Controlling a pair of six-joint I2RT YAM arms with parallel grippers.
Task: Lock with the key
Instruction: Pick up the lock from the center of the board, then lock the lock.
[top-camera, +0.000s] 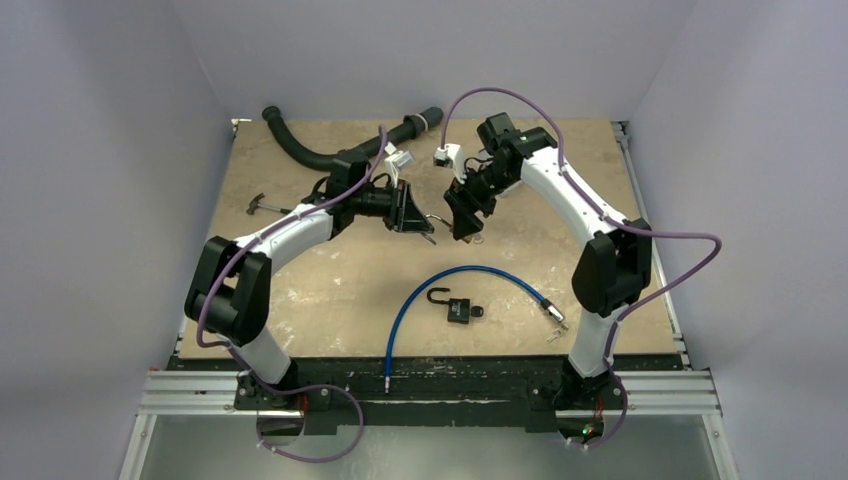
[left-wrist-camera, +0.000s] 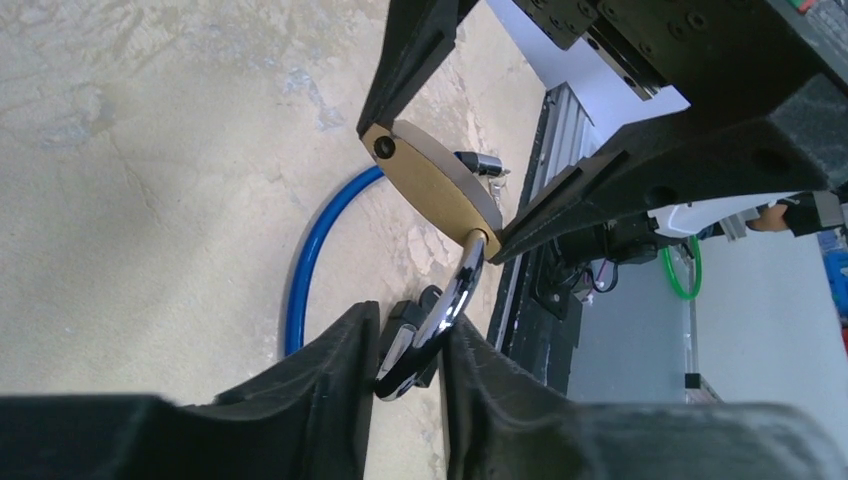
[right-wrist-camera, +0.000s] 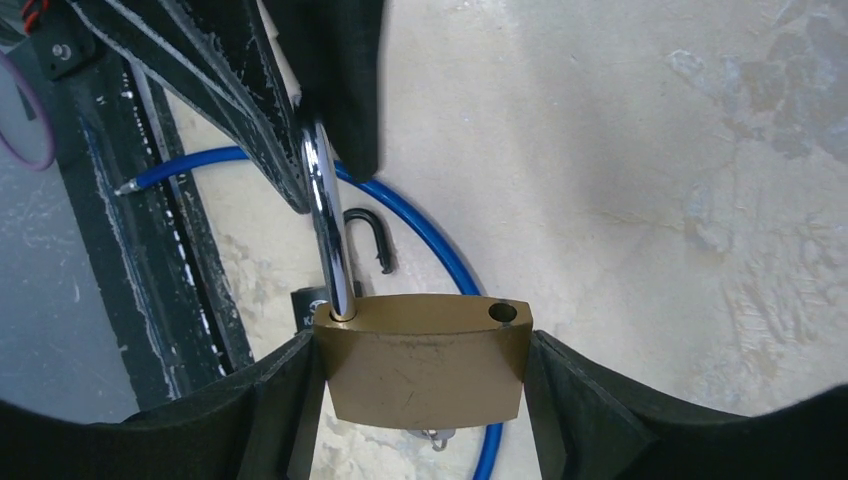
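Note:
A brass padlock (right-wrist-camera: 425, 365) is held in the air between both grippers. My right gripper (right-wrist-camera: 425, 372) is shut on its body, one finger on each side. My left gripper (left-wrist-camera: 410, 350) is shut on the chrome shackle (left-wrist-camera: 445, 300). The shackle is open: one leg sits in the body and the other hole (right-wrist-camera: 502, 314) is empty. A small metal ring (right-wrist-camera: 435, 436) hangs under the body; I cannot make out the key itself. In the top view the padlock (top-camera: 443, 224) hangs mid-table between the two grippers.
A black padlock (top-camera: 461, 310) with its shackle open lies inside the curve of a blue cable (top-camera: 400, 310) near the front. A black hose (top-camera: 300, 150) lies at the back. A small tool (top-camera: 262, 205) lies at the left edge.

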